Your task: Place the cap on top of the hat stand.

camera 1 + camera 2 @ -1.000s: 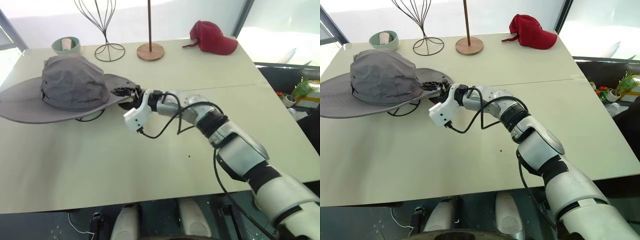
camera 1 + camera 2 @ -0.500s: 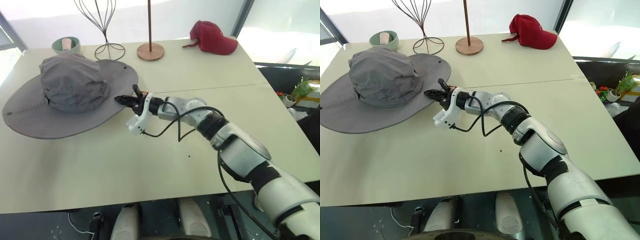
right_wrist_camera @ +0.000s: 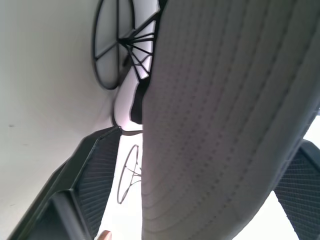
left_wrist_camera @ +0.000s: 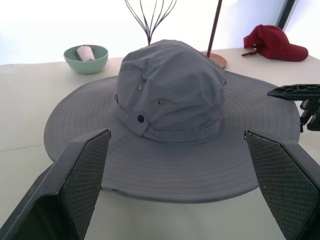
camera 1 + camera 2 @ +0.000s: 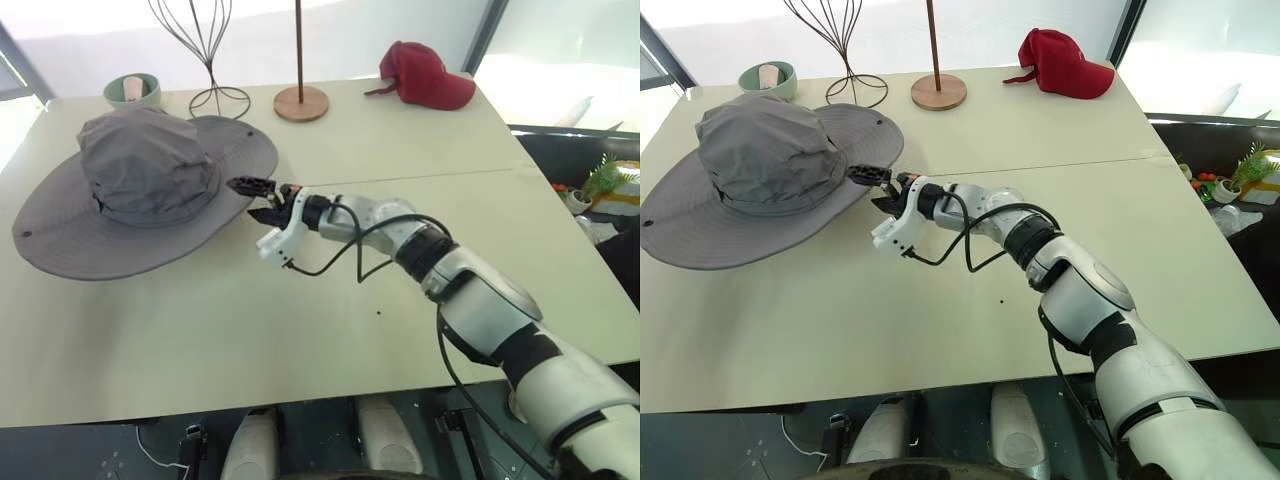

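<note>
The large grey floppy-brimmed fabric cap (image 5: pixel 140 190) sits over the black wire globe hat stand (image 3: pixel 117 47) on the table (image 5: pixel 300 330). Right gripper (image 5: pixel 255 198) fingers apart astride the brim edge; left gripper (image 4: pixel 180 175) fingers apart. Withdraw level, avoiding snagging the brim.

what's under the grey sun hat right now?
Under the wide-brimmed grey fabric sun hat, the right wrist view shows a black wire stand's round foot and hoops beneath the brim. From the head views the hat covers the stand completely, so its seating can't be checked.
</note>
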`<state>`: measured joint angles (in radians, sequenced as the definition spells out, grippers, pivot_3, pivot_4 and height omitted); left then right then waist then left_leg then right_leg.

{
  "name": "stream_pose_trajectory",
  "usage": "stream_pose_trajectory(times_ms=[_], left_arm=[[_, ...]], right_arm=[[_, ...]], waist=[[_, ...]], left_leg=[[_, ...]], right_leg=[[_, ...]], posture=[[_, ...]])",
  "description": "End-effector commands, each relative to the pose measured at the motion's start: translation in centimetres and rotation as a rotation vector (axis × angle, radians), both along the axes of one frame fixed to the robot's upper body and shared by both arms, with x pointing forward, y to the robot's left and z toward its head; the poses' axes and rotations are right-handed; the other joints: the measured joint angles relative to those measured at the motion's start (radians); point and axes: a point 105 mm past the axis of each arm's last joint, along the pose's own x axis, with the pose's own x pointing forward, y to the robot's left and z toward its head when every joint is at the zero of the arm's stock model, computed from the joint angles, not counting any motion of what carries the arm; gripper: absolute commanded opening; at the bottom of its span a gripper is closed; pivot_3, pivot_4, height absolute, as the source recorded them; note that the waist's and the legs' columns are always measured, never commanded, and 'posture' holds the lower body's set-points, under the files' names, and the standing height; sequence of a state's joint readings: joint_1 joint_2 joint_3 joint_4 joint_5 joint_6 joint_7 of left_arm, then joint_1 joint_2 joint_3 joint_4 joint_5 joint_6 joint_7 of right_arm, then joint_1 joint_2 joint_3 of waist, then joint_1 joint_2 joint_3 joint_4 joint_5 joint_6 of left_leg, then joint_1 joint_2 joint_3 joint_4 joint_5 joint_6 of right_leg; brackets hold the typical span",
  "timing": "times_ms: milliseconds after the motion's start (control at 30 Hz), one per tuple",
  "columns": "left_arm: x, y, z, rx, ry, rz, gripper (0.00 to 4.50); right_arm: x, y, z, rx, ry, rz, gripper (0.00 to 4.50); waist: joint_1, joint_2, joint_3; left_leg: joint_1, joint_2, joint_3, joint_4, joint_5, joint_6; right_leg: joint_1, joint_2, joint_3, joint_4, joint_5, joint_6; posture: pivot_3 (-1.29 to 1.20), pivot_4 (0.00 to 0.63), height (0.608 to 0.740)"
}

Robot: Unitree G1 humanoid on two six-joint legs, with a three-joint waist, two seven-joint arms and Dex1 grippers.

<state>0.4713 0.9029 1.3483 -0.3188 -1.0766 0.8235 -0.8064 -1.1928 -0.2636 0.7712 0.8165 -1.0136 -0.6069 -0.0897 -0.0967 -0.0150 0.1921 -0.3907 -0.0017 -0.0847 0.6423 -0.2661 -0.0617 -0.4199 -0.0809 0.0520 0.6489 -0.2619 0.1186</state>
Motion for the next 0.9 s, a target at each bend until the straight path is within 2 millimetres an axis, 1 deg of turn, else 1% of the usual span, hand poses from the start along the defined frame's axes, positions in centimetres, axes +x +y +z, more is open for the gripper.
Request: stream_pose_trajectory(times_ms=[33,133,200,267,300,333,367,400,433,467,500,567,600,667,700,733,767,900], left_arm=[[-0.1,-0.1,0.2,0.027,-0.003,-0.002,4.5],[-0.1,0.1,-0.2,0.035,0.014,0.006,4.5],[-0.2,0.5,-0.7,0.05,0.034,0.027,4.5],[-0.5,1.0,-1.2,0.063,0.052,0.051,4.5],[-0.7,1.4,-1.4,0.068,0.061,0.065,4.5],[-1.2,2.1,-1.8,0.076,0.076,0.092,4.5],[-1.5,2.5,-2.1,0.082,0.086,0.11,4.5],[-2.0,3.3,-2.4,0.092,0.099,0.144,4.5],[-2.2,3.8,-2.6,0.099,0.108,0.165,4.5],[-2.7,4.5,-2.9,0.11,0.114,0.192,4.5],[-3.2,5.0,-3.1,0.124,0.118,0.215,4.5],[-3.8,5.5,-3.4,0.14,0.122,0.232,4.5],[-4.0,5.5,-3.4,0.144,0.122,0.232,4.5],[-4.4,5.5,-3.6,0.147,0.124,0.229,4.5],[-4.6,5.4,-3.6,0.148,0.126,0.227,4.5],[-4.8,5.4,-3.7,0.149,0.128,0.226,4.5],[-4.9,5.4,-3.8,0.149,0.129,0.224,4.5],[-5.1,5.2,-3.8,0.149,0.129,0.218,4.5]], right_arm=[[-0.7,-0.8,1.6,0.021,-0.011,0.032,4.11],[-1.2,-2.3,1.6,-0.004,0.01,0.034,4.11],[-1.9,-4.0,1.5,-0.03,0.038,0.044,4.11],[-2.7,-5.6,1.8,-0.04,0.061,0.056,4.11],[-3.1,-6.4,2.2,-0.035,0.081,0.065,4.11],[-3.2,-8.0,3.1,-0.001,0.141,0.043,4.11],[-3.3,-9.0,3.8,0.024,0.184,0.03,4.11],[-3.1,-10.5,4.8,0.072,0.269,-0.011,4.11],[-3.1,-11.5,5.4,0.101,0.335,-0.034,4.11],[-2.8,-12.6,6.4,0.17,0.476,-0.077,4.32],[-2.2,-13.9,7.4,0.24,0.64,-0.125,4.32],[-2.0,-15.3,8.4,0.308,0.891,-0.151,4.32],[-2.0,-15.7,8.8,0.318,0.966,-0.156,4.32],[-1.6,-17.2,10.9,0.426,1.241,-0.152,4.32],[-1.5,-17.7,11.7,0.463,1.34,-0.149,4.32],[-1.3,-18.3,12.3,0.483,1.396,-0.141,4.32],[-1.1,-18.9,12.2,0.473,1.454,-0.173,4.32],[-1.1,-20.2,12.5,0.428,1.524,-0.181,4.32]], waist=[[0.001,0.0,0.0],[0.0,0.0,0.0],[0.0,0.0,0.0],[0.001,-0.001,0.0],[0.001,-0.001,0.001],[0.002,-0.001,0.001],[0.001,-0.001,0.001],[0.001,-0.001,0.001],[0.001,-0.002,0.001],[0.0,-0.002,0.001],[-0.001,-0.002,0.002],[-0.001,-0.002,0.002],[0.001,-0.002,0.002],[0.003,-0.002,0.003],[0.003,-0.002,0.004],[0.003,-0.001,0.004],[0.005,-0.001,0.004],[0.016,-0.002,0.003]], left_leg=[[0.0,0.0,0.0,0.0,0.0,0.0],[0.0,0.0,0.0,0.0,0.0,0.0],[0.0,0.0,0.0,0.0,0.0,0.0],[0.0,0.0,0.0,0.0,0.0,0.0],[0.0,0.0,0.0,0.0,0.0,0.0],[0.0,0.0,0.0,0.0,0.0,0.0],[0.0,0.0,0.0,0.0,0.0,0.0],[0.0,0.0,0.001,0.0,0.0,0.0],[0.0,0.0,0.001,0.0,0.0,0.0],[0.0,0.0,0.001,0.0,0.0,0.0],[0.001,0.001,0.001,0.0,0.0,0.0],[0.002,0.002,0.001,0.0,0.0,0.001],[0.004,0.002,0.001,0.0,0.0,0.001],[0.006,0.002,0.001,0.0,0.0,0.001],[0.006,0.002,0.001,0.0,0.0,0.001],[0.006,0.002,0.001,0.001,0.0,0.001],[0.006,0.002,0.001,0.001,-0.001,0.001],[0.006,0.002,0.001,0.0,-0.001,0.001]], right_leg=[[0.0,0.0,0.0,0.0,0.0,0.0],[0.0,0.0,0.0,0.0,0.0,0.0],[0.0,0.0,0.0,0.0,0.0,0.0],[0.0,0.0,0.0,-0.001,0.0,0.0],[0.001,0.0,0.0,-0.001,0.0,0.0],[0.001,0.0,0.0,-0.001,0.0,0.0],[0.001,0.0,0.0,-0.001,0.0,0.0],[0.001,0.0,0.0,-0.001,0.0,0.0],[0.001,0.0,0.0,-0.001,0.0,0.0],[0.002,0.0,0.0,-0.001,-0.001,-0.001],[0.002,0.0,0.0,-0.002,-0.001,-0.001],[0.004,0.0,0.0,-0.002,-0.001,-0.002],[0.005,0.0,0.0,-0.002,-0.002,-0.002],[0.008,0.0,-0.001,-0.003,-0.002,-0.003],[0.008,0.0,-0.001,-0.003,-0.002,-0.003],[0.008,0.0,-0.001,-0.003,-0.002,-0.003],[0.007,0.0,-0.001,-0.003,-0.002,-0.003],[0.007,0.0,-0.002,-0.004,-0.003,-0.005]], posture=[[0.0,0.15,0.74],[0.0,0.15,0.74],[0.0,0.15,0.74],[0.0,0.15,0.74],[0.0,0.15,0.74],[0.0,0.15,0.74],[0.0,0.15,0.74],[0.0,0.15,0.74],[0.0,0.15,0.74],[0.0,0.15,0.74],[0.0,0.15,0.74],[0.0,0.15,0.74],[0.0,0.15,0.74],[0.0,0.15,0.74],[0.0,0.15,0.74],[0.0,0.15,0.74],[0.0,0.15,0.74],[0.0,0.15,0.74]])
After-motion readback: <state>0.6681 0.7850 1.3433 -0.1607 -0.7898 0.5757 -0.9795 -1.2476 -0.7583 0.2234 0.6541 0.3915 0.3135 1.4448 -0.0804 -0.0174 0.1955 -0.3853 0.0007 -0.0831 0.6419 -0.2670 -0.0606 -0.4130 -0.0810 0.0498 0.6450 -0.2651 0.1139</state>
